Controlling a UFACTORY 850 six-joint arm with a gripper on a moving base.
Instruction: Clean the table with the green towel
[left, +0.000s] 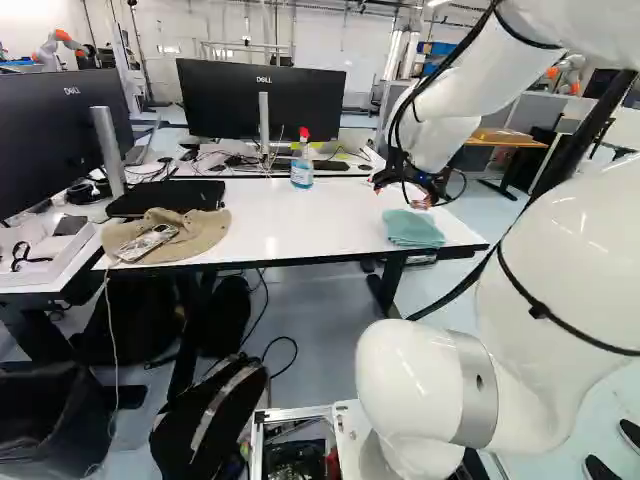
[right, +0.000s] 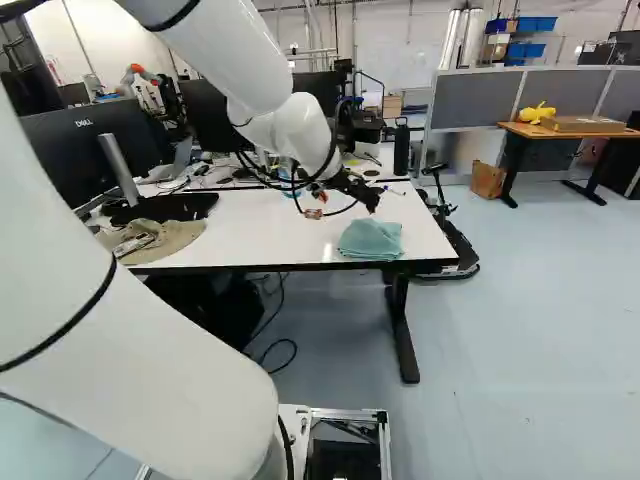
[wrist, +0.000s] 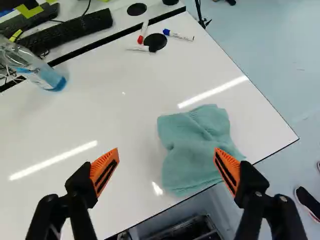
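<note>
My gripper (left: 420, 197) hangs above the right part of the white table (left: 300, 215) in the left base view. In the wrist view the gripper (wrist: 166, 170) stands wide open with nothing between its fingers. The green towel (wrist: 195, 147), pale teal and loosely folded, lies on the table near its front right corner, below and ahead of the gripper. One fingertip overlaps the towel's side in that view; the other shows over bare tabletop. The towel (right: 371, 239) appears just in front of and below the gripper in the right base view.
A spray bottle (left: 302, 163) stands at the table's back. Several markers (wrist: 178, 35) lie by a cable hole. A tan hat (left: 170, 235) and a black laptop (left: 168, 198) are at the table's left, beside monitors (left: 262, 98). Another robot (left: 60, 45) stands far back.
</note>
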